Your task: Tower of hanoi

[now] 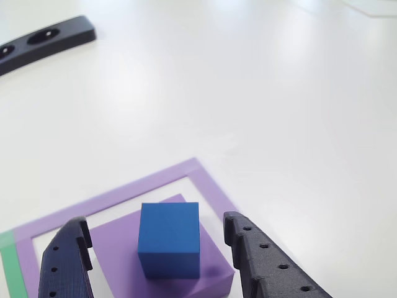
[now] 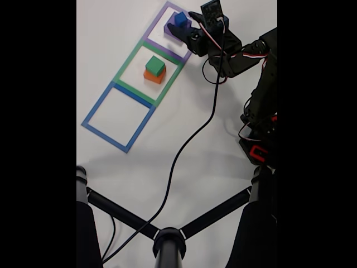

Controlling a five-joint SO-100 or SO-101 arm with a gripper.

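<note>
In the other view a small blue cube (image 1: 169,239) sits on the flat purple block (image 1: 205,273), inside the purple tape square (image 1: 208,180). My gripper (image 1: 155,225) is open, one dark finger on each side of the cube, with a gap on both sides. In the fixed view the blue cube (image 2: 180,19) and purple block (image 2: 169,29) lie at the top, with the gripper (image 2: 184,27) reaching in from the right. A green block (image 2: 155,65) rests on the salmon-orange block (image 2: 154,77) in the green tape square.
The blue tape square (image 2: 118,118) lies lower left in the fixed view. A black cable (image 2: 184,148) trails across the white table toward a black tripod stand (image 2: 169,240). A black slotted part (image 1: 43,40) lies at the other view's top left.
</note>
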